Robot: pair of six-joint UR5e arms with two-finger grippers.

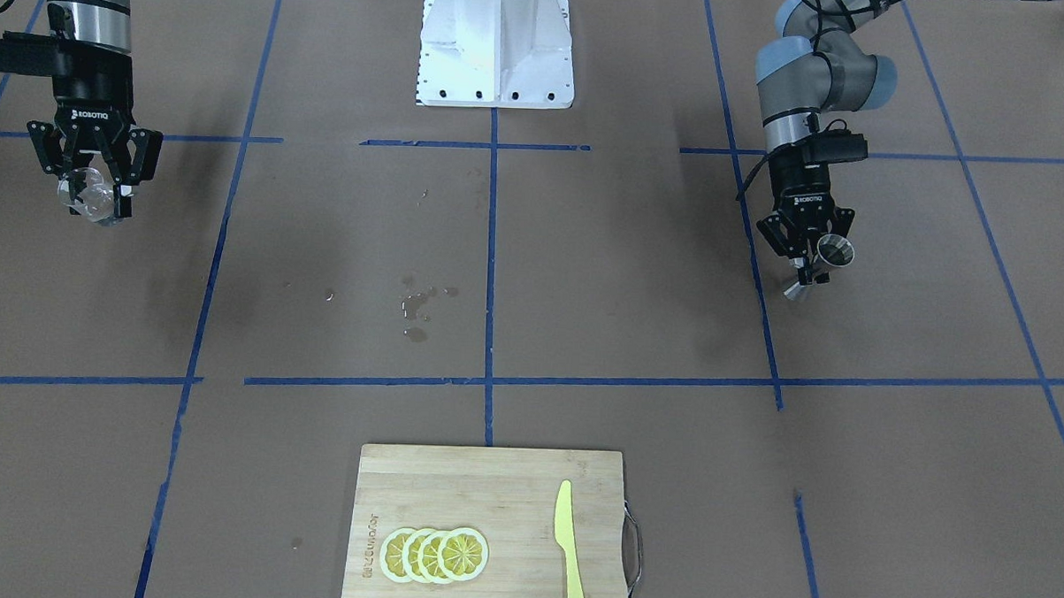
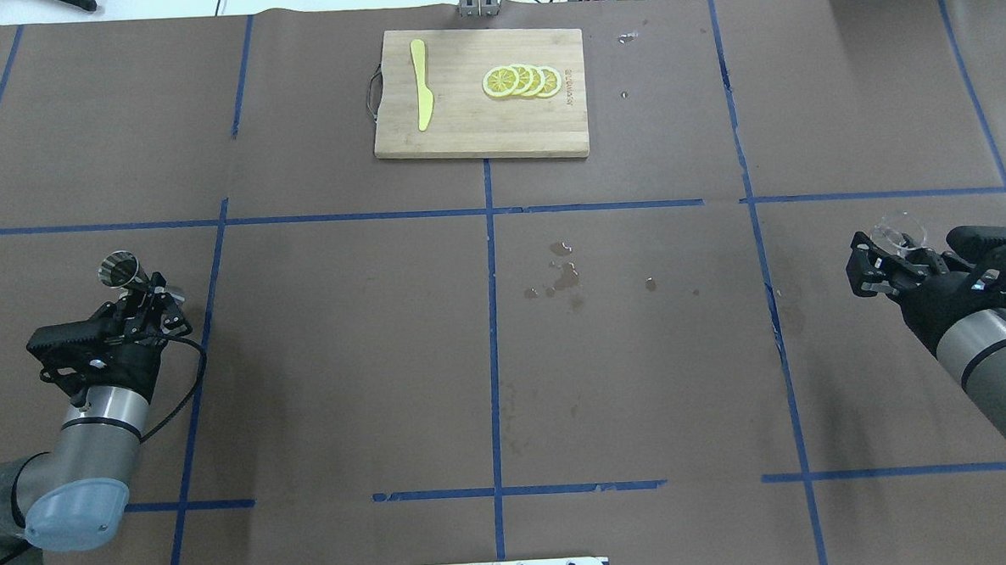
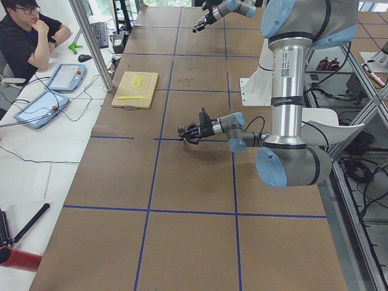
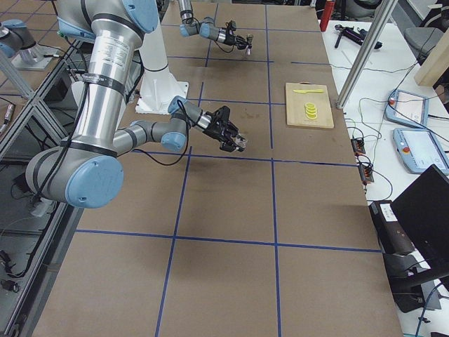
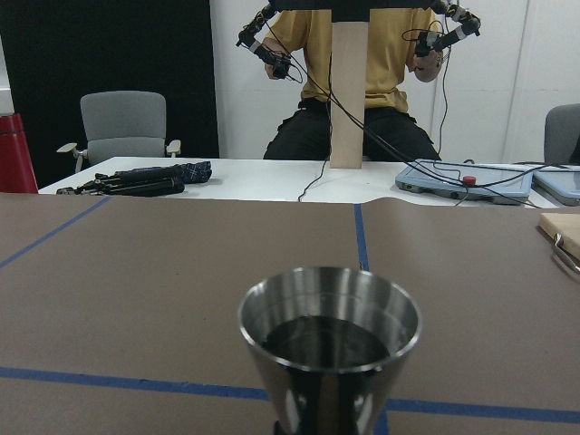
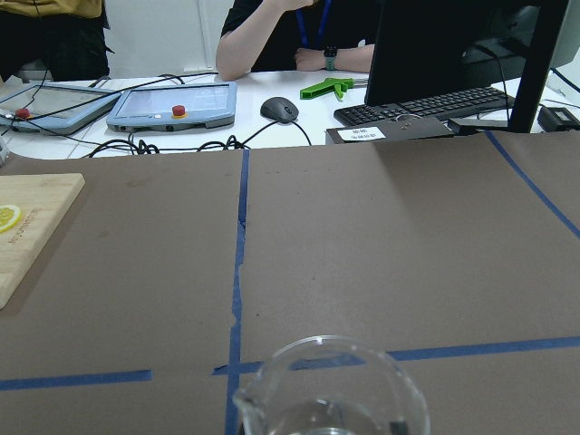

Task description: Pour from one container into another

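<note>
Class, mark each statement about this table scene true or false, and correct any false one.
1. The left gripper holds a metal cup. True.
2. The right gripper is empty. False: it holds a clear glass.
3. Lemon slices lie on the board. True.
4. The knife lies on the bare table. False: it lies on the board, apart from the slices.
</note>
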